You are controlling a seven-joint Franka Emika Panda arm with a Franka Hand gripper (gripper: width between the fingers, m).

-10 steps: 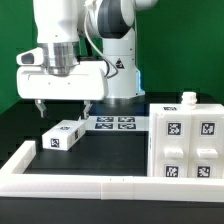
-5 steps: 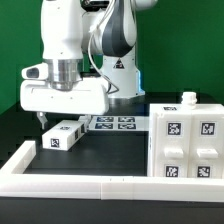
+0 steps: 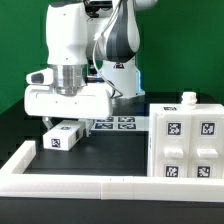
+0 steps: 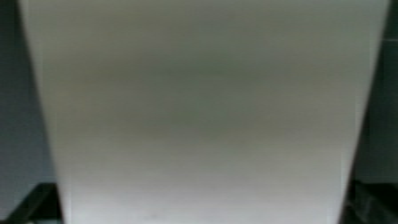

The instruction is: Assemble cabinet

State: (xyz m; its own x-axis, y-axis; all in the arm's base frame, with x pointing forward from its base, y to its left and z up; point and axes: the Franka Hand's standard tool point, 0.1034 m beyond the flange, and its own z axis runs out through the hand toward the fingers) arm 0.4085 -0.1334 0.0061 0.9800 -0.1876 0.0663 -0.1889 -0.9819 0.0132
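The cabinet [image 3: 185, 140] stands upright in the bench [image 3: 100, 152] corner nearest the camera, at the exterior view's right, well apart from the arm. No hazard reaches it at present, but a part carried low toward it could strike its tagged wall. The border rail [image 3: 70, 183] runs along the near edge and up the edge at the exterior view's left. A part pushed sideways could jam against it. The marker board [image 3: 116, 123] lies flat toward the far edge, just beside the work point, and a skidding part could ride onto it. The small tagged block [image 3: 62, 136] lies near the left edge and fills the wrist view. The gripper [image 3: 66, 122] is low over it, fingers spread to either side. Contact cannot be confirmed. Off-centre closure is judged likely to twist the block or squeeze it out.
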